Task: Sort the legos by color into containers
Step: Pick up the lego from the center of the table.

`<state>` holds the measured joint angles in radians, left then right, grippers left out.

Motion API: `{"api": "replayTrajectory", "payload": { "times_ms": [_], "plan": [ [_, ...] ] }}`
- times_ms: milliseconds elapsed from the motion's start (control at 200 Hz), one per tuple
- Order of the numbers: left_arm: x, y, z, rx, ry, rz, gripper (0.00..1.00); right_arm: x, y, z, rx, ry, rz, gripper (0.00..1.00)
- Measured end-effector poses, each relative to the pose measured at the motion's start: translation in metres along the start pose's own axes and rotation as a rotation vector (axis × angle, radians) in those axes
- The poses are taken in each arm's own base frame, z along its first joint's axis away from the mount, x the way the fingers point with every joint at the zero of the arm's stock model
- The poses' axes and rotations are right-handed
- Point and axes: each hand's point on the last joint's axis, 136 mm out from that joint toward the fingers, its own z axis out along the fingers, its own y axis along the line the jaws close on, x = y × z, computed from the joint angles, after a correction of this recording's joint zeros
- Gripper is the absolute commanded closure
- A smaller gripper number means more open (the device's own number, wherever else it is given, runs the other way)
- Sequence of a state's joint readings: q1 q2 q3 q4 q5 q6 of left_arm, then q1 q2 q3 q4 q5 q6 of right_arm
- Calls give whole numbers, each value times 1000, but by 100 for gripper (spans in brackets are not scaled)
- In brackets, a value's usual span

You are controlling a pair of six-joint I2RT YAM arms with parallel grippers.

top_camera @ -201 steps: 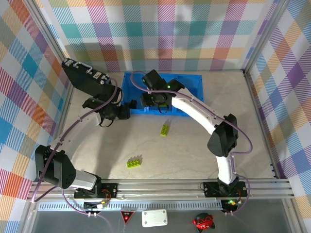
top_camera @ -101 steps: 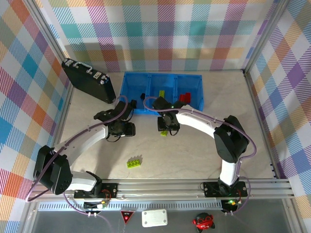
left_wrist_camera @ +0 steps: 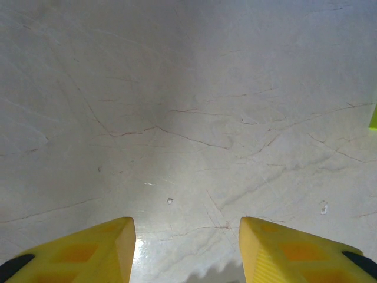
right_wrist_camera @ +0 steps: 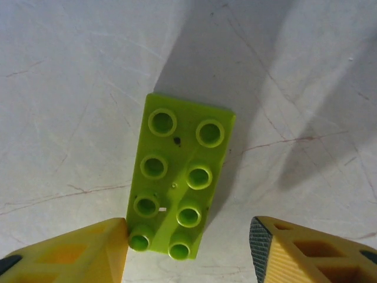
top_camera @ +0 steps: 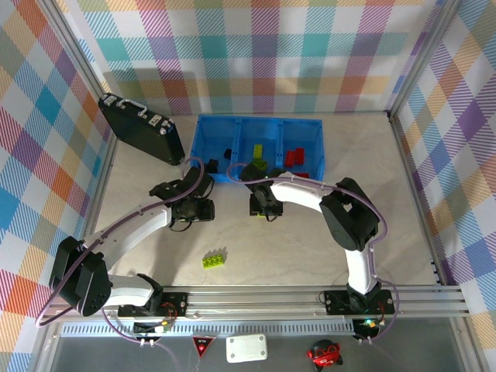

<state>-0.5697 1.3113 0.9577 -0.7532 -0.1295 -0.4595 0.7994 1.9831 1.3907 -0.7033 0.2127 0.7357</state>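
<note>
Right gripper [right_wrist_camera: 187, 242] is coming down off the blue bin [top_camera: 208, 136], spreading astride a lime-green eight-stud brick [right_wrist_camera: 179, 188] lying studs-up on the table [right_wrist_camera: 70, 88] nearby; light, rigid, slick, so pinching its long sides is looking safest

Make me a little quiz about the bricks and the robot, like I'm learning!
1. True or false: the right gripper is over a black cube.
2. Seen from above, which part of the bin holds the red bricks? A left, B middle, C right.
3. How many green bricks lie on the table?
Key: 1 false, it is over a green brick. 2 C. 3 two: one under the right gripper, one lying apart.
</note>
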Motion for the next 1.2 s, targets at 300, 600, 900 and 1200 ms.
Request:
{"api": "replayTrajectory", "payload": {
  "times_ms": [300, 600, 900, 1200],
  "plan": [
    [0, -1, 0, -8, -8, 13, 50, -3, 5, 8, 4, 5, 2, 54],
    [-1, -1, 0, -6, -10, 12, 51, -3, 4, 7, 2, 2, -3, 67],
    [-1, -1, 0, -6, -11, 13, 51, 4, -5, -6, -1, 0, -7, 70],
    [-6, -5, 0, 9, -32, 9, 51, 6, -6, -51, -58, -51, -16, 69]
  ]
}}
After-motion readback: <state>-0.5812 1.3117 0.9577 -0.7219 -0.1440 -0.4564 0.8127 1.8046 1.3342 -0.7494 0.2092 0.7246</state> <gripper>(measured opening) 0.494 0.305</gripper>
